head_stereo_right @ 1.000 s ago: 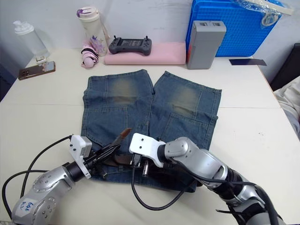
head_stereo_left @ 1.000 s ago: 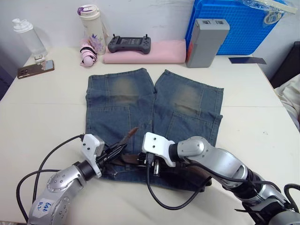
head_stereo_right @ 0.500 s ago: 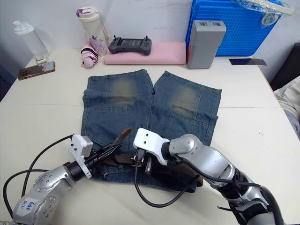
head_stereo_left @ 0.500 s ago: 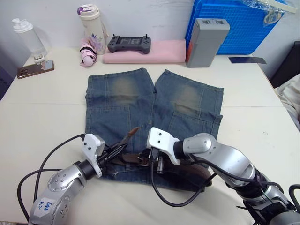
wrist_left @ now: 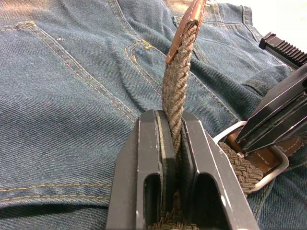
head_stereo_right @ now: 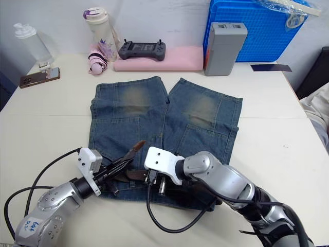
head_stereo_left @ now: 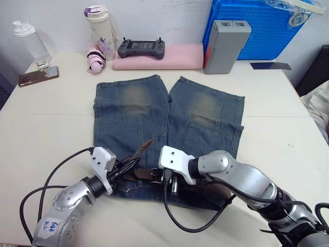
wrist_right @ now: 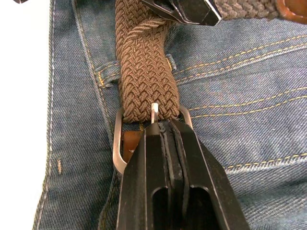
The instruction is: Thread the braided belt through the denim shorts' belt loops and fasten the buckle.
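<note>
The denim shorts (head_stereo_left: 167, 121) lie flat mid-bench (head_stereo_left: 46, 123), waistband near. The left pincer (wrist_left: 174, 125) pinches the braided belt (wrist_left: 176, 91), tan tip raised; the right pincer (wrist_right: 165, 125) is pressed together at the buckle (wrist_right: 118, 143). Far back stand a blue crate (head_stereo_left: 257, 25), grey box (head_stereo_left: 225, 45), controller (head_stereo_left: 141, 49), bottles (head_stereo_left: 100, 28) and phone (head_stereo_left: 38, 75). No writing is legible.

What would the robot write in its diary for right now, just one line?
step: fastening buckle | left gripper: shut on braided belt, tan tip up | right gripper: shut at prong | denim shorts: flat on table
</note>
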`<act>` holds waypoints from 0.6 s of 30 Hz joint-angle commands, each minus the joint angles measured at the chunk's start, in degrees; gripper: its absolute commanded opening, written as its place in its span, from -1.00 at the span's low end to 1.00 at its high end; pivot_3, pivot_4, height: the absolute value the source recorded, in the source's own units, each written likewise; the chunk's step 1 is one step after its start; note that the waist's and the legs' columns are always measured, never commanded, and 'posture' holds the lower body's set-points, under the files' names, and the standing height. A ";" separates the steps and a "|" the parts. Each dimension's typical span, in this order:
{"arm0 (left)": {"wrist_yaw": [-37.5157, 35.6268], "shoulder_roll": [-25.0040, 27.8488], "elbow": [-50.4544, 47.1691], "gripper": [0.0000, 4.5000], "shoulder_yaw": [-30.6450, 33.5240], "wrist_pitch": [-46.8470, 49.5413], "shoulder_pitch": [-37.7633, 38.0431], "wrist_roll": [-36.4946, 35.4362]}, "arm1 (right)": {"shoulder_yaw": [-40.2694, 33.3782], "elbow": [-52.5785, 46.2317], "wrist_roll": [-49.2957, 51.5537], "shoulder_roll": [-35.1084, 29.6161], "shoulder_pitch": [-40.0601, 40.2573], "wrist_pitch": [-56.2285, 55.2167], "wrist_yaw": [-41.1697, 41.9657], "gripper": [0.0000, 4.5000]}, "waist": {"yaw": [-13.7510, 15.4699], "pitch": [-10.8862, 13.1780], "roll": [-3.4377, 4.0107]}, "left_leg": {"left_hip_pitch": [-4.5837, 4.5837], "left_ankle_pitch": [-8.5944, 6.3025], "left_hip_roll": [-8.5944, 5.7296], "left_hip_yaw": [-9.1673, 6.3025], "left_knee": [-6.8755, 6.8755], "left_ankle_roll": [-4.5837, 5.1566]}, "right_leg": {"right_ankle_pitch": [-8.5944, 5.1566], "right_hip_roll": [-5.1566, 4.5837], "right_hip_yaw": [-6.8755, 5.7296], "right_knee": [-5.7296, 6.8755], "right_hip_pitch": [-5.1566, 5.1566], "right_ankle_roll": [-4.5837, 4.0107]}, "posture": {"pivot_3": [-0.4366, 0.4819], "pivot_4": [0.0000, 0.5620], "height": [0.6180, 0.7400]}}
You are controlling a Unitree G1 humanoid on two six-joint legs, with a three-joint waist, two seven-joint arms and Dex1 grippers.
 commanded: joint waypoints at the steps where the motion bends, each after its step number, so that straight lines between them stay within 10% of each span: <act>1: -0.20 -0.31 -0.85 -1.00 -0.56 -0.92 0.20 -0.04 | 1.52 0.88 -0.90 -0.47 -0.08 0.05 0.83 -0.96 | 0.00 0.00 0.00 | 0.00 0.00 0.00 0.00 0.00 0.00 | 0.00 0.00 0.00 0.00 0.00 0.00 | -0.05 -0.47 0.54; 18: 0.02 -0.48 -0.91 -1.00 -0.54 -0.91 0.46 -0.02 | -1.85 -1.63 2.16 0.61 -0.98 1.92 2.31 -0.96 | 0.10 0.04 0.05 | -0.04 -0.03 0.00 0.00 -0.05 0.01 | 0.00 -0.01 -0.02 -0.09 -0.02 0.00 | -0.05 -0.47 0.54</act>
